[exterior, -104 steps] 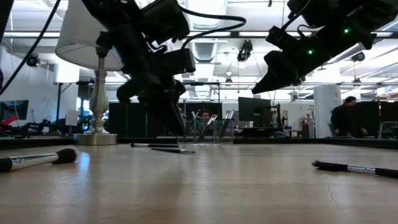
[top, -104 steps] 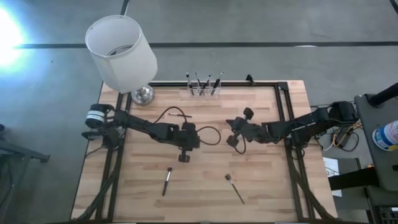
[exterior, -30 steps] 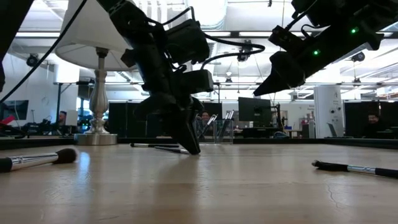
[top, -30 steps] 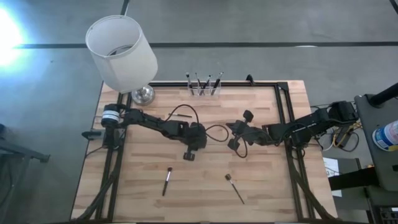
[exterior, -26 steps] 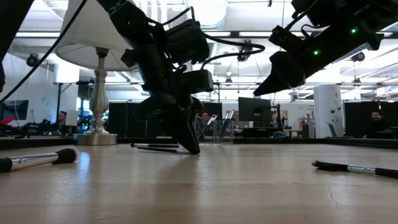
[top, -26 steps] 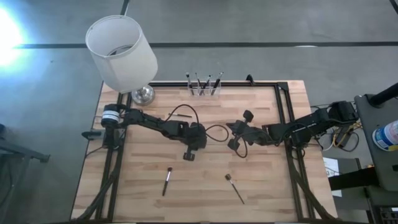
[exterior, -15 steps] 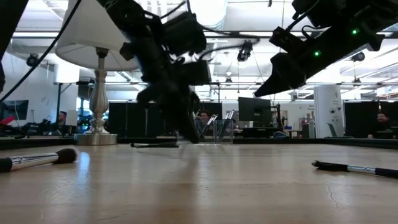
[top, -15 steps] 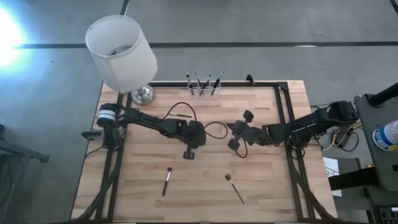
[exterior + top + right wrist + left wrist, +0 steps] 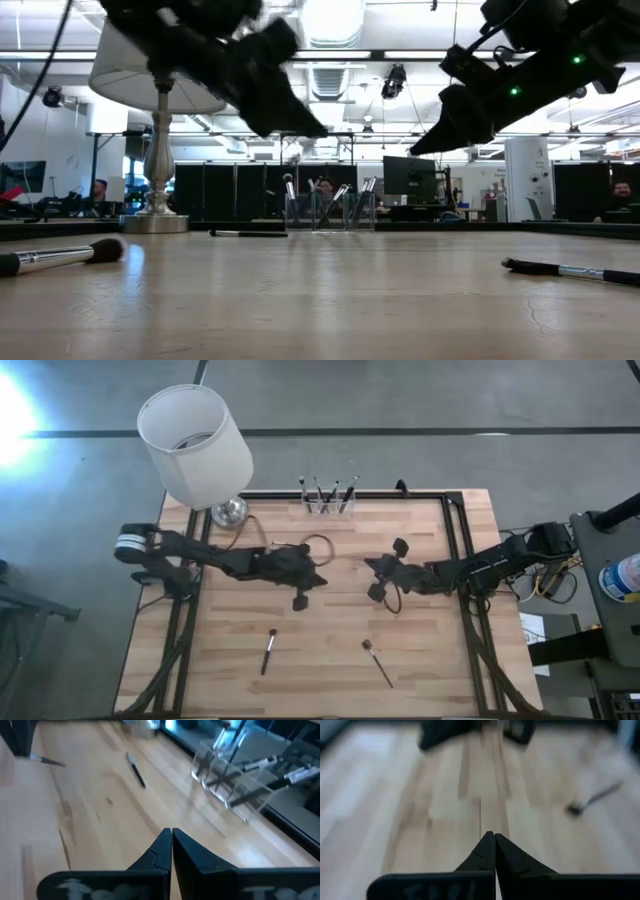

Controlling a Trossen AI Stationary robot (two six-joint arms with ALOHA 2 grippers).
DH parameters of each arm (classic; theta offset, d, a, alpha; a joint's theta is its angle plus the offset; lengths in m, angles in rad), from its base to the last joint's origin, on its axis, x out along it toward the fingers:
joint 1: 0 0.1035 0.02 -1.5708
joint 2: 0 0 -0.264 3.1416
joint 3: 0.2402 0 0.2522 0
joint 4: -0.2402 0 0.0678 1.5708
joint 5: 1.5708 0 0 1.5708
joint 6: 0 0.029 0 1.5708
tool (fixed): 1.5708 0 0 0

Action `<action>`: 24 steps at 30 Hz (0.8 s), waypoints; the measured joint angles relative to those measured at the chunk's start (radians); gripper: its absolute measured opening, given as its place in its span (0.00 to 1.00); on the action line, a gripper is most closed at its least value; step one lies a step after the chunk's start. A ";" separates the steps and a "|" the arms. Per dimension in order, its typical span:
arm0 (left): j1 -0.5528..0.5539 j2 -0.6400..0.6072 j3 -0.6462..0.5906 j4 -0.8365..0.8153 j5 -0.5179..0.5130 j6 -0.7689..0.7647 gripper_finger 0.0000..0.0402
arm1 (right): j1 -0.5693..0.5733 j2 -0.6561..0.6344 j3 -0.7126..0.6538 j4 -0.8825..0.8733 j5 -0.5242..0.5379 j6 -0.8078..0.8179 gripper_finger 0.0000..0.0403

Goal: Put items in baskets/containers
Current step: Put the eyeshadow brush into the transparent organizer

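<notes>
The clear holder point(image 9: 326, 506) stands at the table's far edge with several brushes upright in it; it also shows in the low view point(image 9: 330, 210) and the right wrist view point(image 9: 235, 775). Brushes lie flat on the wood: one by the left arm point(image 9: 245, 233), one near the front left point(image 9: 269, 650), one near the front right point(image 9: 377, 662). My left gripper point(image 9: 318, 580) hangs above mid-table, shut point(image 9: 495, 840), a thin brush held between its fingertips. My right gripper point(image 9: 368, 564) hangs to its right, shut point(image 9: 171, 836) and empty, pointing toward the left gripper.
A white lamp point(image 9: 195, 445) stands on its silver base point(image 9: 229, 512) at the far left corner. A black metal frame point(image 9: 455, 520) runs along the table's edges. A thin brush tip point(image 9: 47, 760) shows beside the left arm. Bare wood lies between the two grippers.
My left gripper has risen from the table, where its tips stood near the far brushes, and has tipped from pointing steeply down to a flatter slant. The nearer of the two far brushes no longer shows in the low view.
</notes>
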 joint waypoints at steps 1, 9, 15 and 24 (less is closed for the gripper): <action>-0.002 -0.032 -0.044 0.070 0.000 -0.009 0.00 | 0.000 0.001 -0.015 0.046 -0.012 -0.010 0.02; -0.004 -0.249 -0.360 0.554 -0.072 -0.059 0.00 | 0.000 0.130 -0.105 0.653 -0.256 -0.118 0.02; 0.007 -0.280 -0.447 0.792 -0.266 0.042 0.00 | -0.010 0.231 -0.057 0.742 -0.255 -0.177 0.02; 0.100 -0.128 -0.314 0.911 -0.286 0.086 0.00 | -0.009 0.259 -0.021 0.733 -0.255 -0.210 0.02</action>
